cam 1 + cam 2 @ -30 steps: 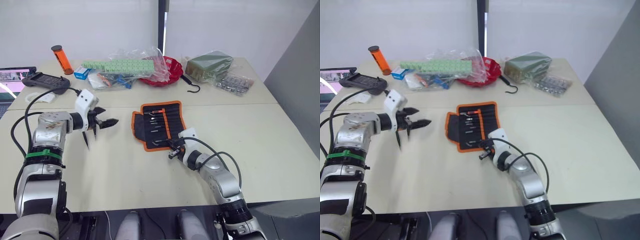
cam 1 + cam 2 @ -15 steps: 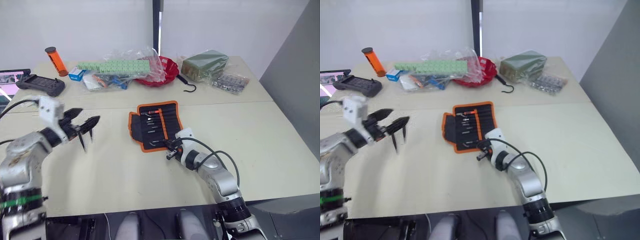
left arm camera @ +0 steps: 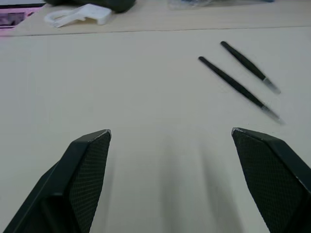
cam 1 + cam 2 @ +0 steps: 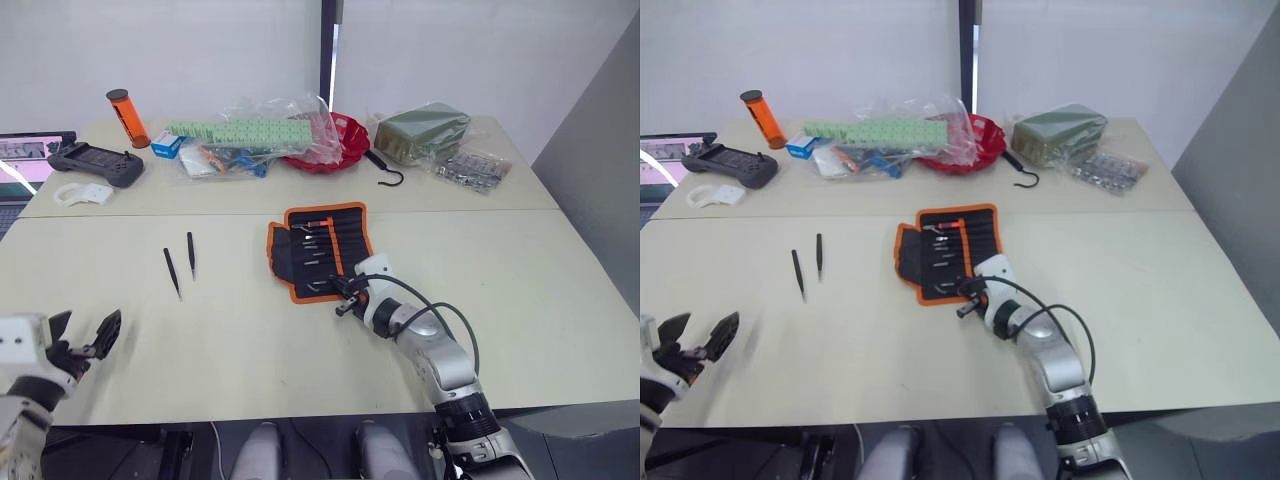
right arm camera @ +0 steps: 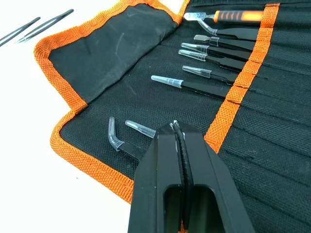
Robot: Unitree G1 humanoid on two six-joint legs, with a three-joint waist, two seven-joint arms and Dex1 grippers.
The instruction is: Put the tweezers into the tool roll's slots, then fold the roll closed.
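Observation:
The tool roll (image 4: pixel 320 248) lies unfolded mid-table, black with orange edging. Several tweezers (image 5: pixel 194 87) sit in its slots (image 5: pixel 243 73) along the orange strip, their clear-capped tips pointing out. Two loose tweezers (image 4: pixel 173 272) (image 4: pixel 190 254) lie side by side on the table left of the roll. My right gripper (image 4: pixel 345 300) rests shut over the roll's near edge, its fingertips (image 5: pixel 175 127) beside a capped tweezers tip with nothing visibly between them. My left gripper (image 4: pixel 85 340) hangs open and empty near the table's near-left edge, with the loose tweezers (image 3: pixel 238 87) well ahead of it.
Along the far side stand an orange cylinder (image 4: pixel 120 115), a black controller (image 4: pixel 95 165), plastic bags of parts (image 4: pixel 240 135), a red bowl (image 4: pixel 335 140), a black hook (image 4: pixel 385 170), a dark green packet (image 4: pixel 422 130) and blister packs (image 4: pixel 475 165). A white piece (image 4: pixel 80 193) lies far left.
My left gripper has pulled back from above the two loose tweezers to the near-left edge, leaving them fully in sight. The right gripper stays at the roll.

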